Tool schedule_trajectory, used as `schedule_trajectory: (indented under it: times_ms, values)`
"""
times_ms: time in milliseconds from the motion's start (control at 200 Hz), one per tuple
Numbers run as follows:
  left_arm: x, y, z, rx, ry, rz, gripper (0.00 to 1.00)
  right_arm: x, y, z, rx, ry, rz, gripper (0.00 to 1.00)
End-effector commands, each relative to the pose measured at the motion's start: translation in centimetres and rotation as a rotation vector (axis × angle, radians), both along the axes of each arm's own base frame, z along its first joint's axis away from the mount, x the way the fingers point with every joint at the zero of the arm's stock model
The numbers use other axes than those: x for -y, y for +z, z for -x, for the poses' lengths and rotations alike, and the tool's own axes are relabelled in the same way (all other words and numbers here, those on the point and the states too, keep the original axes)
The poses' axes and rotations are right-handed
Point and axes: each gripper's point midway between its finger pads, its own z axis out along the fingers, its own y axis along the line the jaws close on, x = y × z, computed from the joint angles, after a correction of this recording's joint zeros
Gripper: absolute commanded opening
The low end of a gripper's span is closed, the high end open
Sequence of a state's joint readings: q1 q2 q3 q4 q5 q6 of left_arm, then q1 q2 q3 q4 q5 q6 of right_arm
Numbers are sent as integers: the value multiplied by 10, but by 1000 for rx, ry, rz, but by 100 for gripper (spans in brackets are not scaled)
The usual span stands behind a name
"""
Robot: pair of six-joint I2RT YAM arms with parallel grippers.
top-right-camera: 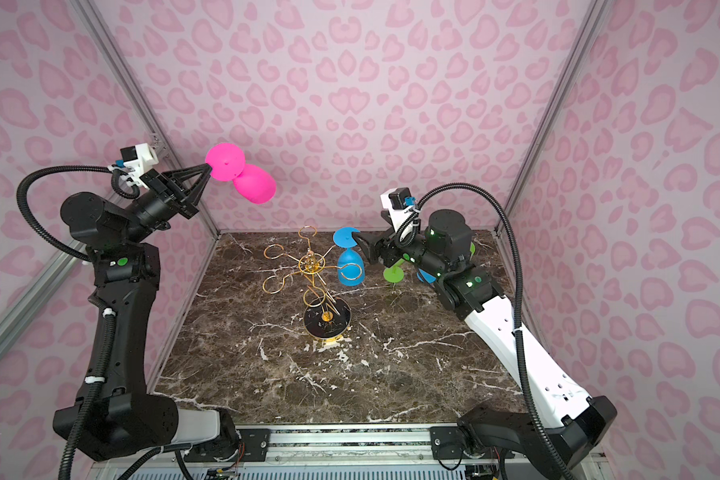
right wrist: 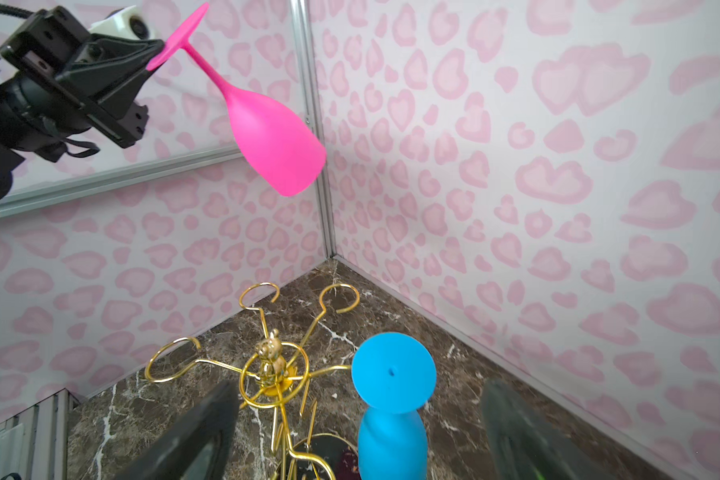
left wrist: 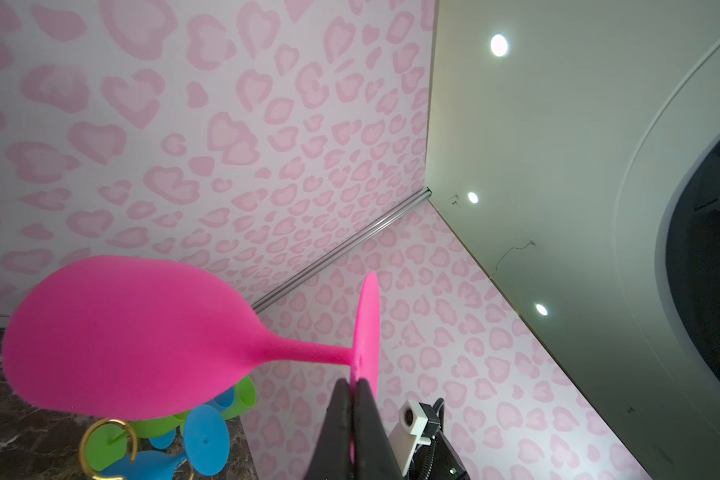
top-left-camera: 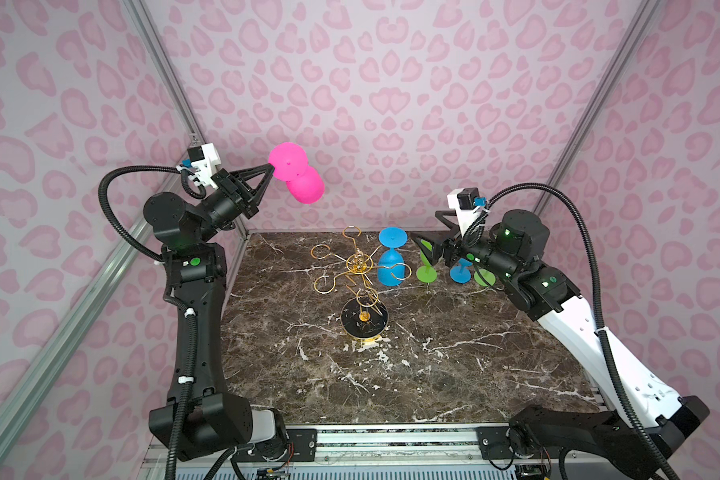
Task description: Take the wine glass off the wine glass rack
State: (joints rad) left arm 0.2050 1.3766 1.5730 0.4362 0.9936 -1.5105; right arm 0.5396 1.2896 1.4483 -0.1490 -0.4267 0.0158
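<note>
Right hand (right wrist: 358, 388) spread wide, facing the blue wine glass (right wrist: 391, 444), hung bowl-down on the wine glass rack (right wrist: 272, 365), stem upright, seemingly untouched. Left hand (top-left-camera: 270, 168) clamped on foot of pink wine glass (top-left-camera: 306, 187), high, well apart.

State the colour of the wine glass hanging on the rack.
Blue. The wine glass shows best in the right wrist view.

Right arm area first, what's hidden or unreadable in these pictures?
Both top views: the right arm covers the bowls of the green glasses and the standing blue glass; count unclear.
Right wrist view: fingers of the right gripper are blurred and cut by the bottom edge.
Same view: the wine glass rack base is mostly cut off by the bottom edge.
Left wrist view: the pink glass bowl blocks most of the table.
</note>
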Motion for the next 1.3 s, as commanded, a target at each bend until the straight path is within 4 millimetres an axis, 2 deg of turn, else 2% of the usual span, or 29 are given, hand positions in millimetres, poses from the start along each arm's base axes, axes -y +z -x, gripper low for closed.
schedule_trajectory:
  times_ms: [0,50,60,80,215,400,595,770,920,1295]
  values:
    - [14,22,13,67,-39,31,4,-24,23,5,160,76,5,94]
    - [21,21,11,62,-52,42,4,-34,22,4,195,92,19,95]
    - [23,22,12,63,-55,43,4,-34,32,5,221,94,10,95]
    - [26,22,11,61,-65,44,4,-37,38,6,245,100,7,96]
    - [36,21,6,51,-78,71,4,-56,46,0,339,119,16,97]
    - [56,24,8,52,-129,82,4,-68,57,-13,405,105,15,97]
    - [76,25,8,44,-187,98,4,-81,59,-29,437,86,41,97]
    - [83,25,10,36,-204,110,4,-90,62,-44,460,71,46,97]
    - [90,25,13,30,-227,119,4,-97,57,-59,463,52,54,97]
    - [103,24,24,12,-285,150,4,-104,56,-77,472,26,59,97]
